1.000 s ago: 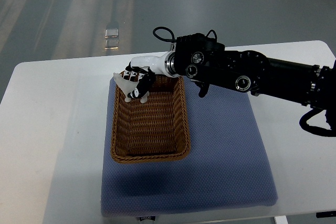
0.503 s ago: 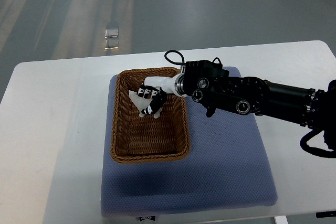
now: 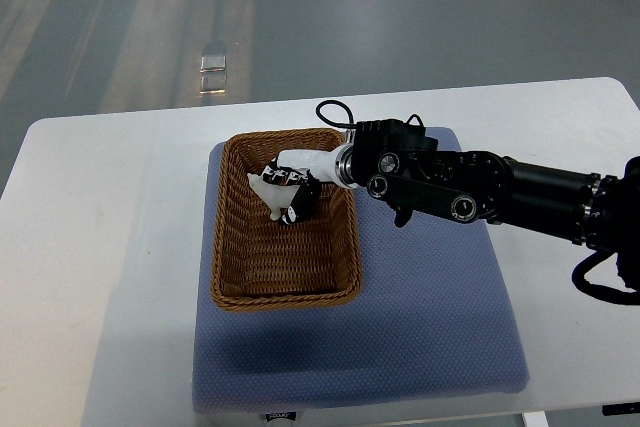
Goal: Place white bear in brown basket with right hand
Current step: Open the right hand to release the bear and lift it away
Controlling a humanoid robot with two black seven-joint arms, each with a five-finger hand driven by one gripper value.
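A brown wicker basket (image 3: 233, 277) stands on a blue mat (image 3: 420, 317) on the white table. My right arm reaches in from the right edge, black up to the wrist. Its hand (image 3: 291, 190) hangs over the far half of the basket with the fingers curled around the white bear (image 3: 267, 190). Only a small white part of the bear shows to the left of the fingers, low inside the basket; whether it touches the basket floor I cannot tell. The left arm does not show.
The blue mat covers the table's middle and front. The white table (image 3: 100, 247) runs to its edges left and right. Grey floor lies beyond, with a small shiny object (image 3: 212, 57) on it.
The right hand has carried the bear from the basket's far left rim inward over the basket, and has sunk a little lower in the last half second.
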